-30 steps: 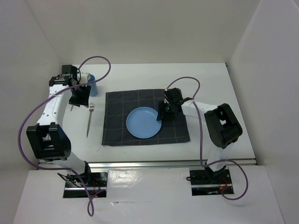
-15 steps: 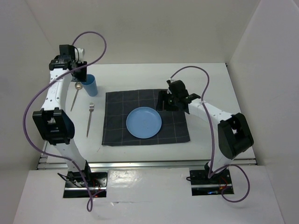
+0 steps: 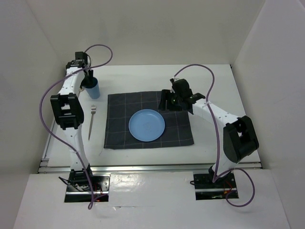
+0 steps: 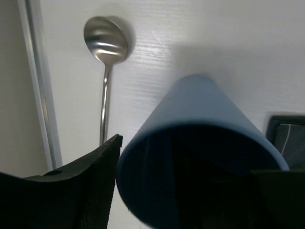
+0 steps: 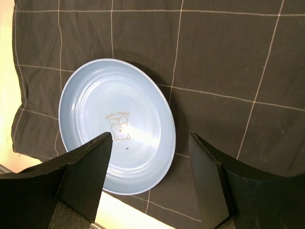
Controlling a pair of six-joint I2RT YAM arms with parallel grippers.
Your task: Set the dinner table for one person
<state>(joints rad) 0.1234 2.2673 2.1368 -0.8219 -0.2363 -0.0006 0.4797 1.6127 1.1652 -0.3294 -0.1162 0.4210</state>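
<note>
Left pincer (image 4: 190,160) spread astride the wall of the light-blue plastic cup (image 4: 205,109), one finger just beside its rim. A steel spoon (image 4: 106,40) lies beyond on the white rectangular tabletop (image 3: 214,81). Right pincer (image 5: 150,138) spread wide, empty, touching nothing, above the round blue plate (image 5: 102,109) on the dark grey checked placemat (image 5: 224,57), mid-tabletop.

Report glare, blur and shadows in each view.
Top external: even, soft light, sharp throughout; the plate throws almost no shadow on the placemat. Left wrist: the cup fills the lower middle of the frame, its near rim soft; bright streaks glare on the spoon bowl. Right wrist: a pale sheen crosses the plate's centre; the table at lower left is washed out.
</note>
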